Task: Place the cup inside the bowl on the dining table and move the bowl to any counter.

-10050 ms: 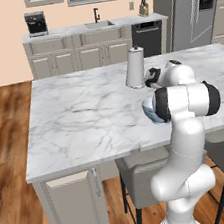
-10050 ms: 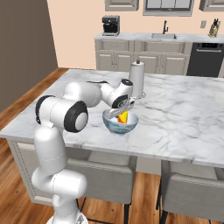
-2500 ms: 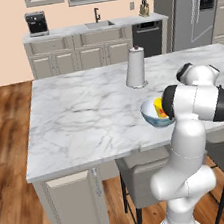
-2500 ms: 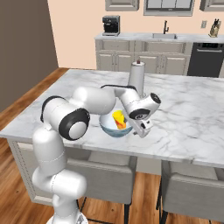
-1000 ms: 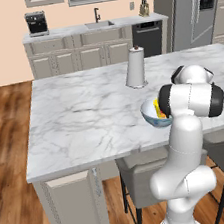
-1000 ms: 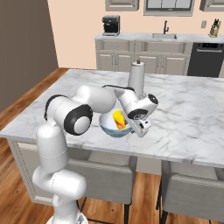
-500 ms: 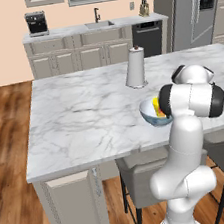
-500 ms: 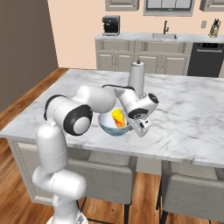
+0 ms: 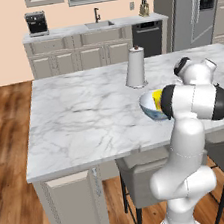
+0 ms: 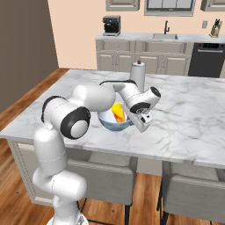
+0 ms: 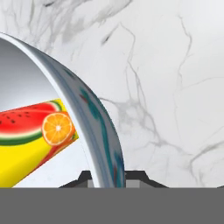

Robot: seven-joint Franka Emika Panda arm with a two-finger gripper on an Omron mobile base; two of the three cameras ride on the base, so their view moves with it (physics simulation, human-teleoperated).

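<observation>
First half of the task looks finished: yellow cup point(image 10: 117, 112) lying tilted inside the bowl point(image 10: 110, 121), fruit print of watermelon and orange slice plain on its side in the hand view point(image 11: 39, 131). Bowl already lifted just off the dining table point(image 9: 79, 113), toward the near edge, at about 4 o'clock from the table's centre in the left base view, with the white paper-towel roll point(image 9: 135, 68) standing upright well behind it at roughly 12 o'clock from the bowl. Gripper point(image 10: 141, 122) brought down at the bowl's 3 o'clock side in the right base view; in the hand view the bowl's blue-grey patterned rim point(image 11: 94, 131) runs straight down between the two dark fingertips point(image 11: 85, 177), one inside the wall and one outside. Straddling the rim, then, and already pinched tight on it. Remaining, by judgement: lift the bowl further with the cup riding inside, and carry it off to a counter, such as the wall counter point(image 9: 92, 27) with sink and coffee machine point(image 9: 36, 22) far behind. Roughly halfway along.
</observation>
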